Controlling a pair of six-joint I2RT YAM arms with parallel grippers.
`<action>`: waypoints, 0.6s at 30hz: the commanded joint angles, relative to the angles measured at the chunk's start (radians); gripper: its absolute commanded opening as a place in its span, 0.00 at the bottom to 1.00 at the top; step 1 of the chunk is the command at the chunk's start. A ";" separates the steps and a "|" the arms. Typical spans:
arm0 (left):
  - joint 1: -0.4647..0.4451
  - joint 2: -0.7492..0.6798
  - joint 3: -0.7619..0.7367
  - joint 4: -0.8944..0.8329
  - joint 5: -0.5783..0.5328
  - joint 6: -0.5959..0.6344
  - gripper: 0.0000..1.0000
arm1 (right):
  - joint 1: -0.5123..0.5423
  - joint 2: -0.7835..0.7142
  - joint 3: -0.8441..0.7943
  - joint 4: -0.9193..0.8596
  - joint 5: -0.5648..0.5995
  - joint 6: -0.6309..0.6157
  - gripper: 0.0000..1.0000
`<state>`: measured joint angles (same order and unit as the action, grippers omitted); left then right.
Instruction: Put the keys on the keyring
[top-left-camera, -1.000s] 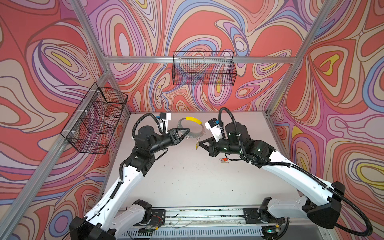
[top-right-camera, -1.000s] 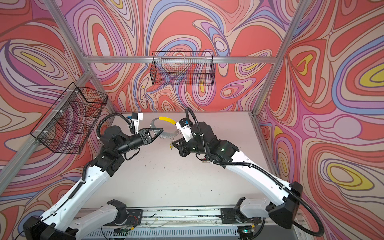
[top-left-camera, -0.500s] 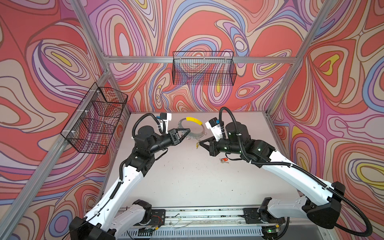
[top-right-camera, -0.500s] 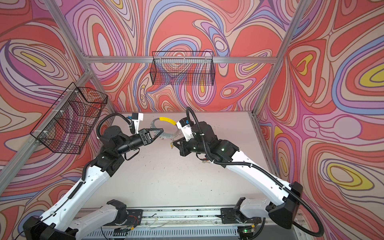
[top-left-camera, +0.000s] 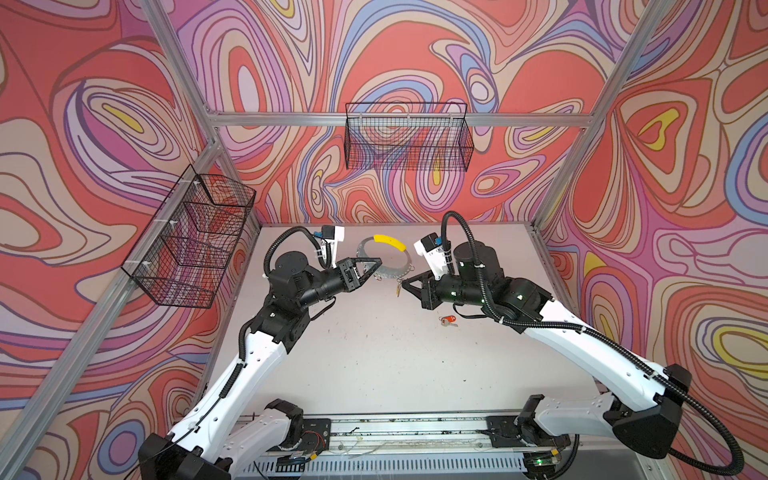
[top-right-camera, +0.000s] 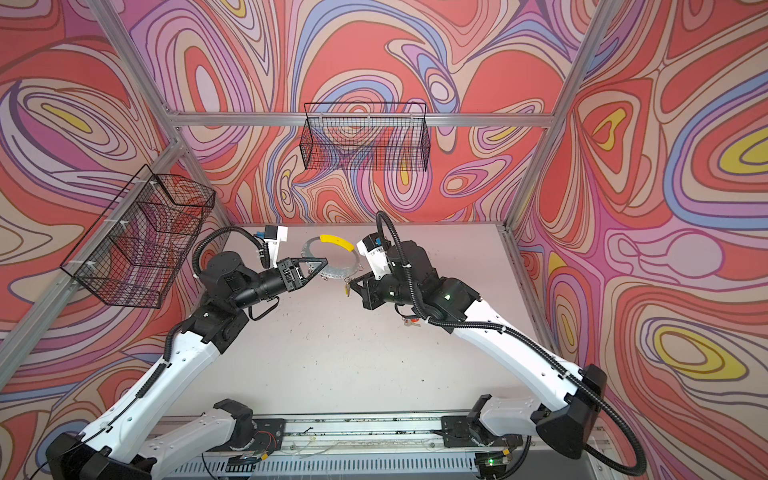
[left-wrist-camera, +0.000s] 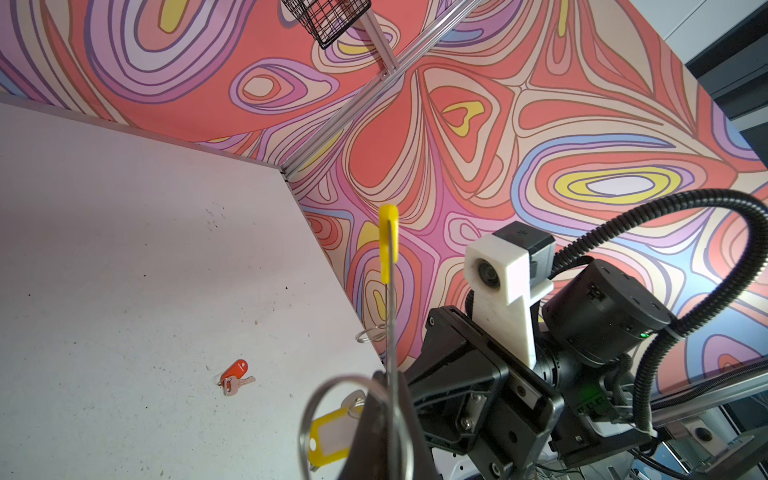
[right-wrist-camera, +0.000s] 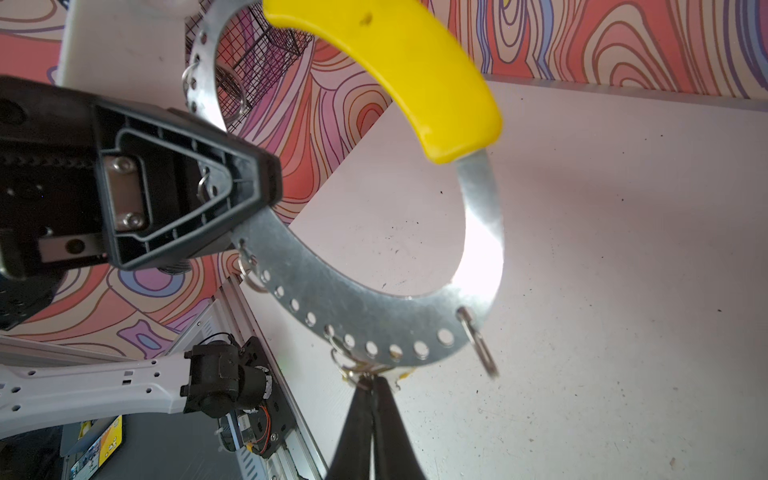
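My left gripper (top-left-camera: 375, 266) (top-right-camera: 323, 264) is shut on the keyring (top-left-camera: 362, 249) (top-right-camera: 309, 249), a flat grey ring with a yellow arc, and holds it upright above the table's back. In the left wrist view the keyring (left-wrist-camera: 389, 291) shows edge-on in that gripper (left-wrist-camera: 390, 390). My right gripper (top-left-camera: 405, 279) (right-wrist-camera: 370, 384) is shut on the yellow-tagged key (top-left-camera: 399, 289) (left-wrist-camera: 330, 436), right at a small split ring on the keyring's (right-wrist-camera: 332, 299) lower rim. The tag hangs below. The red-tagged key (top-left-camera: 448, 320) (left-wrist-camera: 235, 374) lies flat on the table under the right arm.
Two black wire baskets hang on the walls, one at the back (top-left-camera: 409, 141) and one on the left (top-left-camera: 191, 241). Several small split rings dangle round the keyring's rim. The white table (top-left-camera: 374, 365) runs forward to the rail (top-left-camera: 395, 428) where both arms are mounted.
My right gripper has hardly moved with the yellow-tagged key, still at the keyring's lower rim. The left arm and keyring have stayed put.
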<state>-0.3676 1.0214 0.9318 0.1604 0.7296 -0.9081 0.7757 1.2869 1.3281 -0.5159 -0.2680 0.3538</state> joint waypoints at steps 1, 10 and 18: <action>-0.005 -0.019 0.025 0.045 0.018 0.015 0.00 | -0.008 0.003 -0.020 0.008 -0.023 0.006 0.00; -0.005 -0.021 0.026 0.047 0.018 0.011 0.00 | -0.016 0.005 -0.046 0.021 -0.047 0.011 0.00; -0.005 -0.018 0.025 0.053 0.019 0.006 0.00 | -0.024 0.002 -0.060 0.031 -0.063 0.016 0.00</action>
<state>-0.3676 1.0214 0.9318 0.1604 0.7330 -0.9085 0.7578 1.2877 1.2819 -0.5011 -0.3168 0.3614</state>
